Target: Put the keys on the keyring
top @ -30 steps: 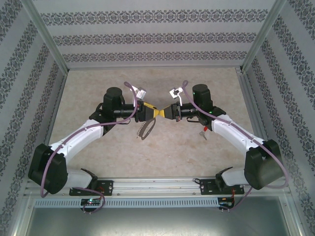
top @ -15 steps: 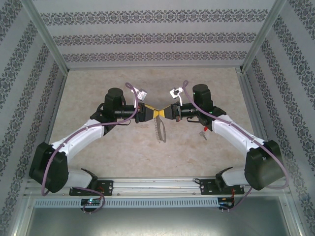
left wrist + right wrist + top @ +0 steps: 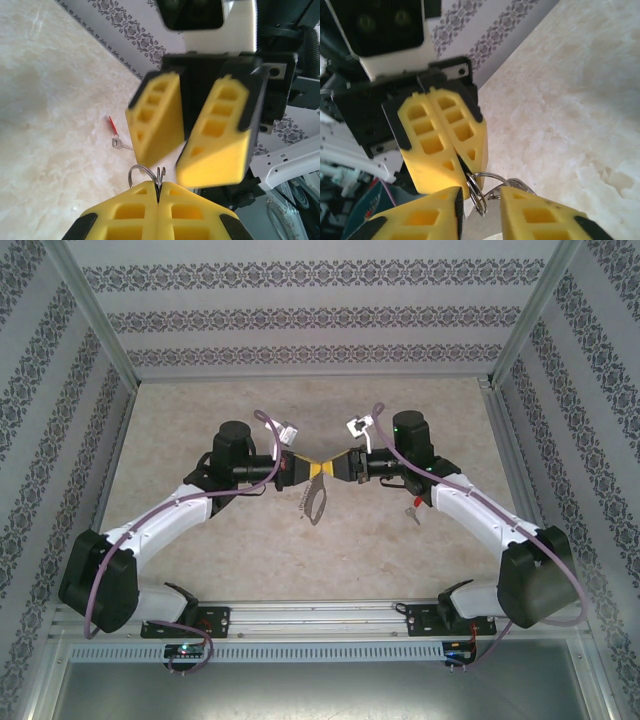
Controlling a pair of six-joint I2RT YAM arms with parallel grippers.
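Grey and flat, the metal oval keyring [image 3: 314, 503] hung between the arms, pinched by the left hand [image 3: 158, 189], which had just closed; the right hand [image 3: 480, 200] had just spread and let go. The red-tagged silver key [image 3: 411, 512] lay apart on the marble tabletop [image 3: 200, 410], not yet threaded.

We see a table [image 3: 190, 410] w/ a pale beige, marble-look top, mottled w/ lighter veins & bare over most of its area. Lying flat on it, right of centre & approx. mid-depth in the top view, are the keys [image 3: 411, 512]: a tiny silver key joined to a thin red tag. From the left wrist cam the tag end points away from us.
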